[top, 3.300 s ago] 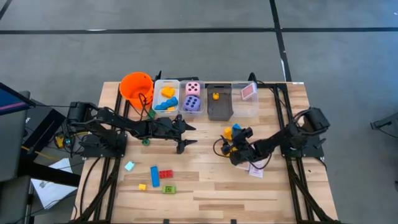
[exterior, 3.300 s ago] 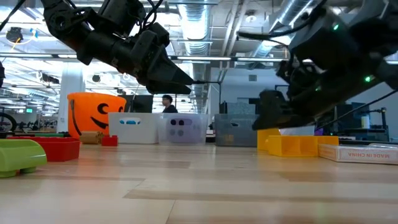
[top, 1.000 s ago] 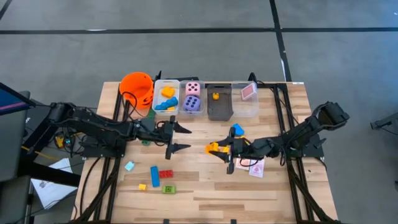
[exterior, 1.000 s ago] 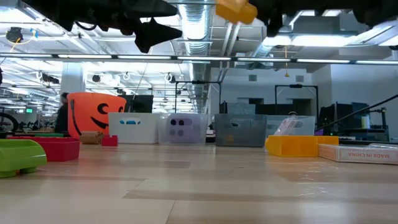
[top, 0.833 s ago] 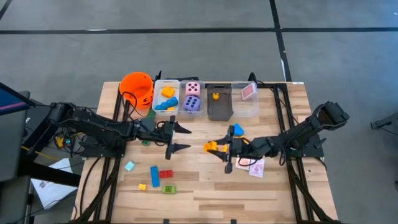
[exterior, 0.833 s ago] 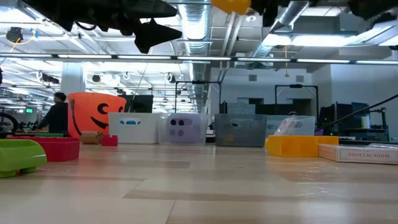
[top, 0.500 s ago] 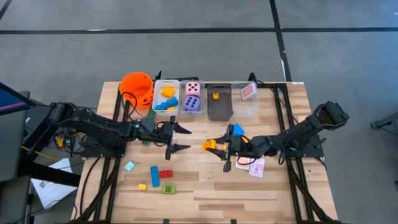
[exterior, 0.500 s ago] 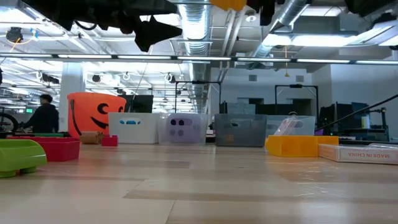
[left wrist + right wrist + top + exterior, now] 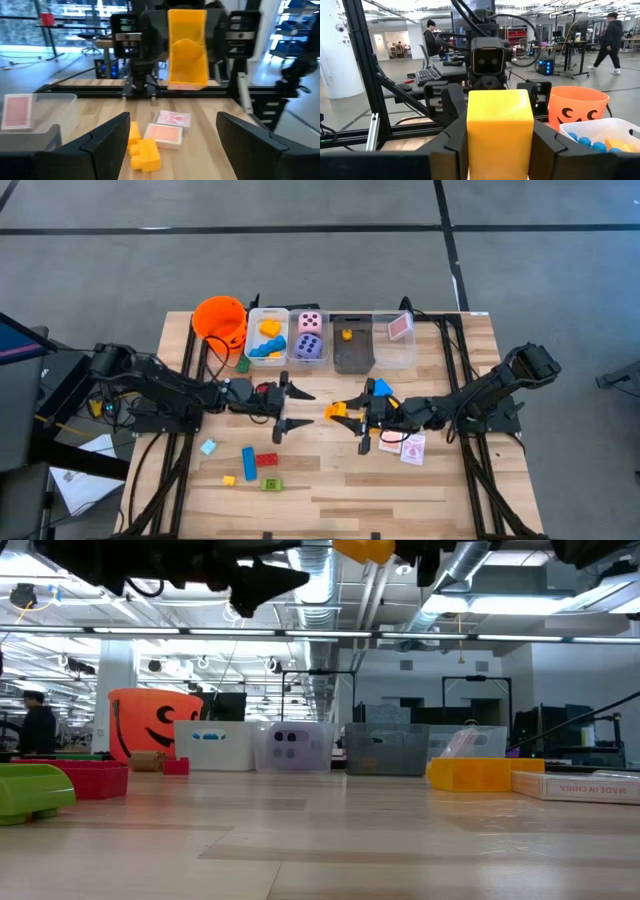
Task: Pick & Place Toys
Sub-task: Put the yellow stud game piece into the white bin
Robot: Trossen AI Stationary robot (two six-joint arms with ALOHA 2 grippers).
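My right gripper [image 9: 352, 418] is shut on a yellow block [image 9: 337, 412], held high over the table's middle. It fills the lower middle of the right wrist view [image 9: 499, 129]. My left gripper [image 9: 293, 411] faces it from the table's left, open, a short way off; between its fingers [image 9: 102, 145] the block [image 9: 187, 47] shows upright. More toys lie flat on the table: a blue block [image 9: 249, 462], a red one [image 9: 266, 460], a green one [image 9: 272, 484], another yellow block [image 9: 142, 150] and pink-white cards [image 9: 166, 136]. My right gripper pinches the yellow block by its two opposite side faces [image 9: 470, 135] between its two fingers [image 9: 547, 147]. The fingers lie level and point toward the table's left. The block stands upright in the hold, well clear of the table.
Along the far edge stand an orange bucket [image 9: 220, 320], a clear bin with yellow and blue pieces [image 9: 266, 338], a bin with two dice [image 9: 310, 335], a grey bin [image 9: 352, 345] and a clear bin with a card [image 9: 398, 330]. A blue piece [image 9: 381, 388] lies near the right gripper.
My right gripper has carried the yellow block much higher and toward the table's left, still shut on it. My left gripper has risen, staying open.
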